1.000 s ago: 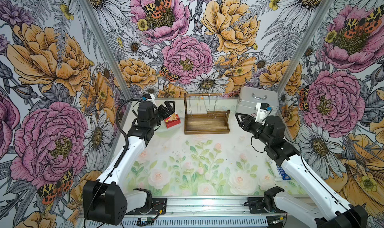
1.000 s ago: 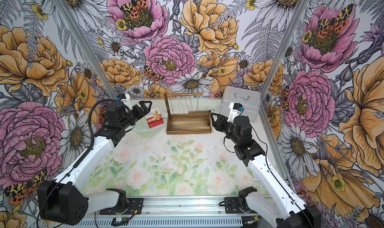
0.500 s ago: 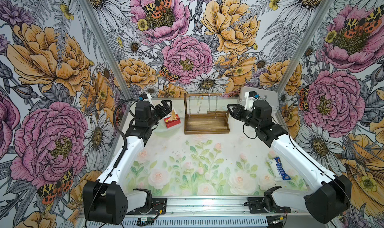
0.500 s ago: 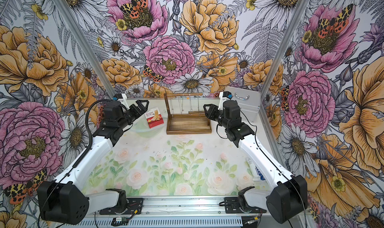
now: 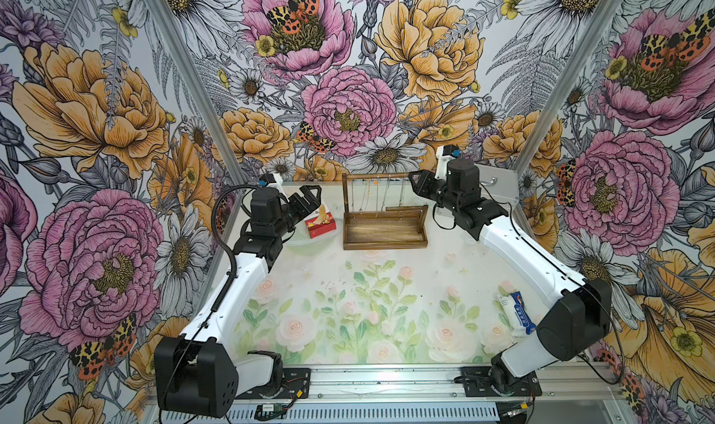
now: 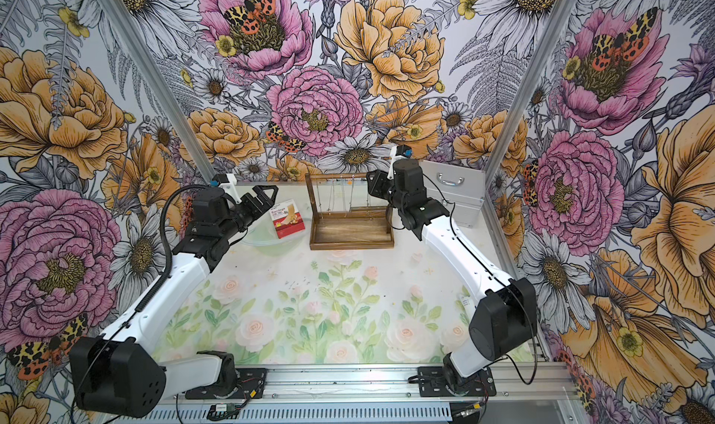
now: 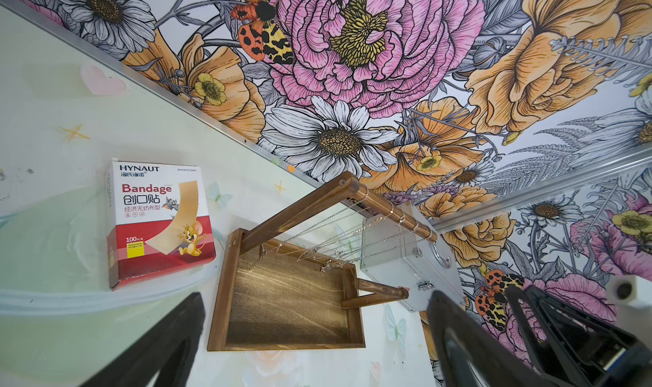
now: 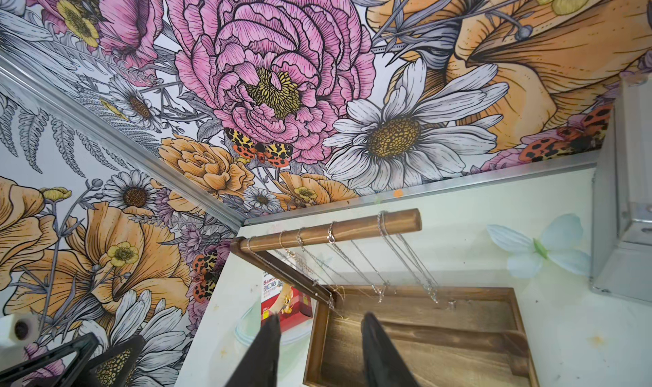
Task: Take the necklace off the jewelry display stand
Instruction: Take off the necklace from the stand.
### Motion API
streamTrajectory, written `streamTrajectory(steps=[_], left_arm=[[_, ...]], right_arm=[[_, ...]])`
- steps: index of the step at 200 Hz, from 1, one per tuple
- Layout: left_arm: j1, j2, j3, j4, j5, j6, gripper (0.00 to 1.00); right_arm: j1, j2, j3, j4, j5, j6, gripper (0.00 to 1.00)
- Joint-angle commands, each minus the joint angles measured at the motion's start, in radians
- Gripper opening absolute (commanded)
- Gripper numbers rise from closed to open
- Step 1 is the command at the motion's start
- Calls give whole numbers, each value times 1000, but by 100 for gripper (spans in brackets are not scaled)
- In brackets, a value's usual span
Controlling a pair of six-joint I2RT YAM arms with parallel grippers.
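Note:
The jewelry display stand (image 5: 385, 235) (image 6: 350, 240) is a dark wooden tray at the back middle, with a post on its left and a top rod (image 8: 338, 230). Several thin necklaces (image 8: 405, 258) (image 7: 335, 226) hang from the rod down to the tray. My right gripper (image 5: 416, 182) (image 6: 371, 184) (image 8: 321, 316) hovers at the rod's free right end, level with it. It is open, nothing is between its fingers, and it touches no chain. My left gripper (image 5: 311, 194) (image 6: 267, 194) (image 7: 316, 295) is open wide, left of the stand and apart from it.
A red and white bandage box (image 5: 320, 225) (image 7: 158, 223) lies on a clear round plate (image 6: 267, 240) left of the stand. A silver metal case (image 5: 497, 182) (image 6: 454, 190) stands behind the right arm. A blue and white packet (image 5: 518, 313) lies at the table's right edge.
My right arm has swung left and up from beside the case to the rod's free end, and its jaws have narrowed. The left arm has hardly moved.

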Motion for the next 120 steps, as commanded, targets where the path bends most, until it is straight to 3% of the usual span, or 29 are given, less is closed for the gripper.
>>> streamTrajectory(steps=[1, 60, 120], left_arm=[[11, -12, -6, 13, 35, -14, 99], [11, -17, -11, 9, 35, -28, 98], [11, 7, -13, -2, 42, -50, 99]], right_arm=[[-6, 61, 61, -11, 31, -69, 37], [-59, 167, 102, 8, -94, -169, 30], [-103, 170, 10, 91, -209, -212, 25]])
